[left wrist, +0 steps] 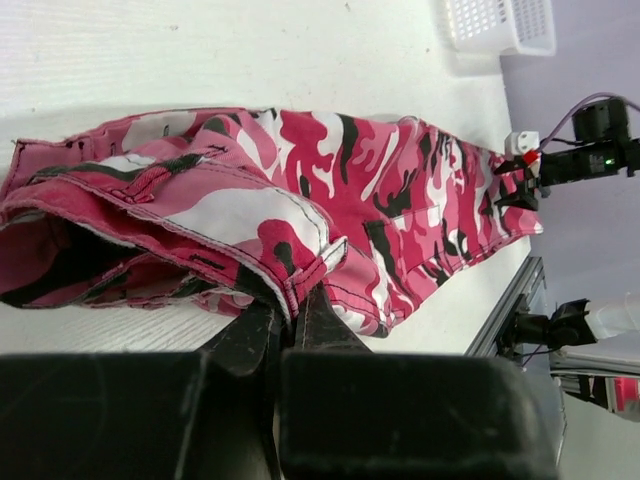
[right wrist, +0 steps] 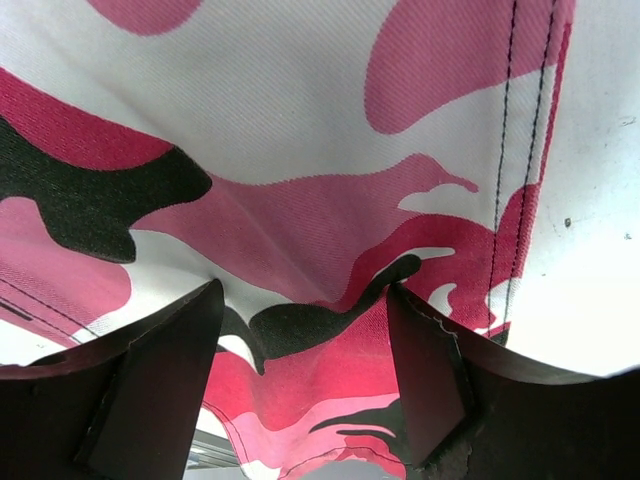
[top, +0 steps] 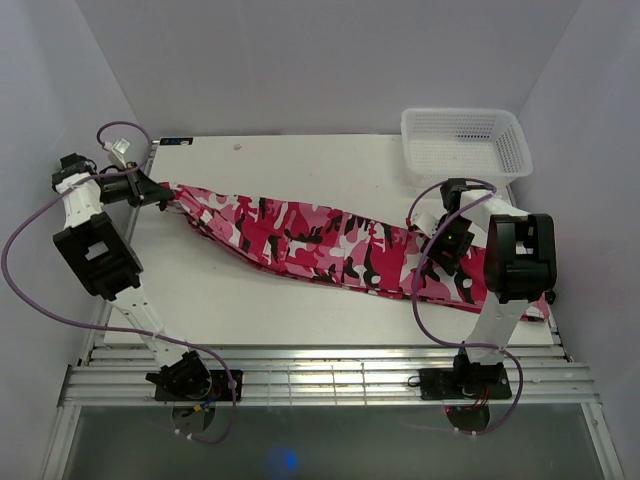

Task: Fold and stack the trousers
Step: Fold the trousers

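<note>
The trousers (top: 320, 245) lie stretched in a long slanting band across the white bench (top: 300, 160), running from the left edge, nearer its far end, down to the near right corner. One end is lifted slightly at the left and the rest rests flat on the surface. The left pincer (top: 168, 197) sits at that left end, clenched on the cloth. From the left wrist camera its two dark fingers (left wrist: 262, 335) stand pressed together with a stitched, folded edge of the trousers (left wrist: 300, 190) pinched between them. The fabric there is bunched in several layers, and the pink, red, white and black print runs off toward the far end. The right pincer (top: 440, 252) is down at the other end of the garment, close to the bench's right edge, with its arm bent above the near right corner. In the right wrist view it is part shut: the fingers (right wrist: 160, 380) stand well apart with cloth caught between them. The camouflage cloth (right wrist: 300, 200) fills the space below them, and a double seam runs beside a strip of bare bench (right wrist: 600, 250). The fingertips touch the cloth. A white mesh basket (top: 465, 140) stands at the far right corner of the bench, apart from the trousers.
</note>
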### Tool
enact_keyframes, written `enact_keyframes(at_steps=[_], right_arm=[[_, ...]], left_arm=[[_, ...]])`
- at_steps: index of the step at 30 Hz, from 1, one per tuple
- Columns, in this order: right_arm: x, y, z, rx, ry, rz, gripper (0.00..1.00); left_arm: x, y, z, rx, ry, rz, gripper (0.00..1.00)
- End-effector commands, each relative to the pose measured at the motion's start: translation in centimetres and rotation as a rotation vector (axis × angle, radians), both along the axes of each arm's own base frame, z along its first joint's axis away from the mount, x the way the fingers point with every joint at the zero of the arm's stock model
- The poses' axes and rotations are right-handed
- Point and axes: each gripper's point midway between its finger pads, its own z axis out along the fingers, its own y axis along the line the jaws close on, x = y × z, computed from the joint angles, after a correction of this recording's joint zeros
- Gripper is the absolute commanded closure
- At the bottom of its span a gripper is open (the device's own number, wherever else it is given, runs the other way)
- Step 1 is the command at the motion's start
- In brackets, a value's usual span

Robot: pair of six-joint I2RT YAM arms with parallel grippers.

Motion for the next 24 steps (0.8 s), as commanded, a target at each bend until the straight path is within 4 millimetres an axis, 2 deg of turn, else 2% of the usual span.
enact_keyframes(at_steps=[1, 4, 5, 6, 7, 10, 13, 16, 19, 21, 23, 24], right_arm=[[-1.2, 0.8, -1.8, 0.052, 0.082, 0.028, 0.28], [-1.2, 0.8, -1.8, 0.052, 0.082, 0.028, 0.28], [-1.3, 0.8, -1.8, 0.052, 0.087, 0.029, 0.28], [-1.4, 0.8, -1.8, 0.052, 0.09, 0.032, 0.27], [-1.4, 0.8, -1.8, 0.052, 0.09, 0.034, 0.27], [-1.6, 0.8, -1.9, 0.052, 0.096, 0.038, 0.27], [-1.6, 0.8, -1.9, 0.052, 0.096, 0.038, 0.27], [-1.5, 0.8, -1.7, 0.052, 0.091, 0.037, 0.27], [-1.4, 0.8, -1.5, 0.052, 0.083, 0.036, 0.27], [-1.4, 0.8, -1.5, 0.052, 0.086, 0.036, 0.27], [-1.2, 0.8, -1.4, 0.051, 0.08, 0.036, 0.27], [-1.2, 0.8, -1.3, 0.051, 0.08, 0.036, 0.27]], left_arm=[[-0.2, 1.0, 3.6, 0.096, -0.08, 0.02, 1.0], [-1.5, 1.3, 2.6, 0.153, -0.005, 0.025, 1.0], [-1.9, 1.3, 2.4, 0.161, 0.01, 0.021, 0.78], [-2.7, 0.9, 2.0, 0.15, 0.048, 0.012, 0.68], [-3.2, 0.9, 1.3, 0.163, 0.072, 0.007, 0.52], [-3.9, 0.7, 1.0, 0.173, 0.095, 0.007, 0.44], [-3.4, 0.7, 0.4, 0.14, 0.108, 0.012, 0.39], [-2.6, 0.9, -0.8, 0.106, 0.112, 0.028, 0.38], [-2.0, 1.1, -2.9, 0.111, 0.159, 0.041, 0.37], [-1.8, 1.9, -4.5, 0.14, 0.214, 0.069, 0.49], [-1.8, 2.2, -4.8, 0.155, 0.237, 0.068, 0.66], [-2.0, 2.4, -4.8, 0.182, 0.243, 0.06, 0.81]])
